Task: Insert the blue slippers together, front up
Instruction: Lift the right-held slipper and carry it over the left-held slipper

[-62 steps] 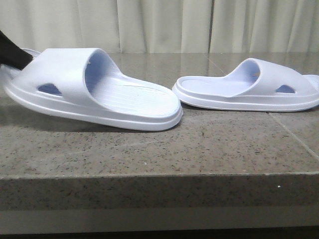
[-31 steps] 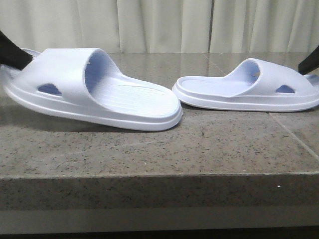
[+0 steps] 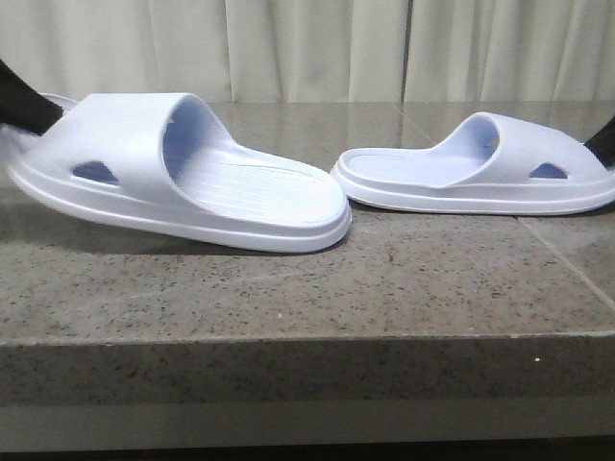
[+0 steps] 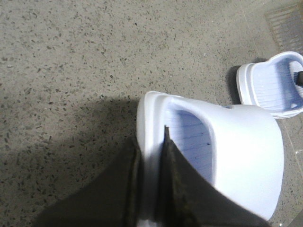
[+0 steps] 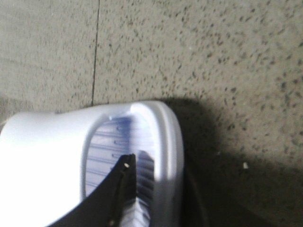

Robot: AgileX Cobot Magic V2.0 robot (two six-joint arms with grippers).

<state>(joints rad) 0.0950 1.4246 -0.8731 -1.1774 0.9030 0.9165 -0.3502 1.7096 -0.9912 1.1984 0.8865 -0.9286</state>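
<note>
- Resting on the speckled stone surface (image 3: 288, 288), the blue slippers lie with their heel ends turned toward each other and overlapping in the front view.
- The left slipper (image 3: 183, 173) is the nearer one — its toe end sits lifted off the stone at the left edge of the front view, with its heel end down and its wide strap arching over a ribbed footbed.
- The right slipper (image 3: 480, 173) lies flat and farther back, strap toward the right edge, one side hole showing.
- The left hand (image 4: 150, 189) is clenched on the left slipper: in its wrist view one dark finger lies inside the toe opening against the footbed and the other outside, with the pale front rim pinched between them. In the front view only a dark wedge of it shows at the far left.
- The right hand (image 5: 124, 189) has one dark finger inside the right slipper's toe opening over the ribs; the other finger is a dim shape outside the rim, so whether it grips or is merely placed there cannot be told.
- Pale pleated curtains (image 3: 307, 48) hang behind the surface.
</note>
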